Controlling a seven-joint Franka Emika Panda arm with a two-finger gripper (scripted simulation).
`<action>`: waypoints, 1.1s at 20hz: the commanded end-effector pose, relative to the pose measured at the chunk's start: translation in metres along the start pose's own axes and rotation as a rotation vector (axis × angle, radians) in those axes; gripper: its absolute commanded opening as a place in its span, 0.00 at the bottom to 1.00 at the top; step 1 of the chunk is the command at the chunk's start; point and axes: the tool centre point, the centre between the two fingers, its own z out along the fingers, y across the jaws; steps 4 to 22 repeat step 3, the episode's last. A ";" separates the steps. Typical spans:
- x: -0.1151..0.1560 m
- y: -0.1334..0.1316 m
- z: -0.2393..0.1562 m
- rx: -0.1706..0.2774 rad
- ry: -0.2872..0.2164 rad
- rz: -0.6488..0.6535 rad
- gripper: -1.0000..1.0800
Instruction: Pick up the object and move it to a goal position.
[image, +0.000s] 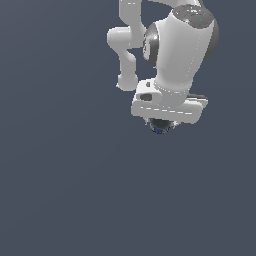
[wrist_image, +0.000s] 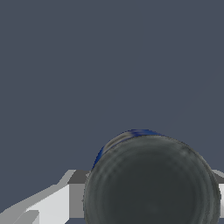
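Note:
The object (image: 160, 128) is a can with a dark grey end and a blue label, tucked right under the white hand of my gripper (image: 160, 122) in the exterior view. In the wrist view the object (wrist_image: 151, 183) looks like a can seen end-on, with a bit of blue label behind its flat round grey end, and fills the space between the fingers (wrist_image: 77, 192), which show grey and white at both of its sides. The jaws appear closed against it. In the exterior view the hand hides the fingertips.
The white arm (image: 175, 50) rises behind the hand toward the exterior view's top. A plain dark grey-blue surface (image: 60, 175) fills everything else in both views.

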 end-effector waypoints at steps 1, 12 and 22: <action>0.001 -0.001 -0.003 0.000 0.000 0.000 0.00; 0.002 -0.001 -0.002 0.000 0.000 0.000 0.00; 0.002 -0.001 -0.002 0.000 0.000 0.000 0.00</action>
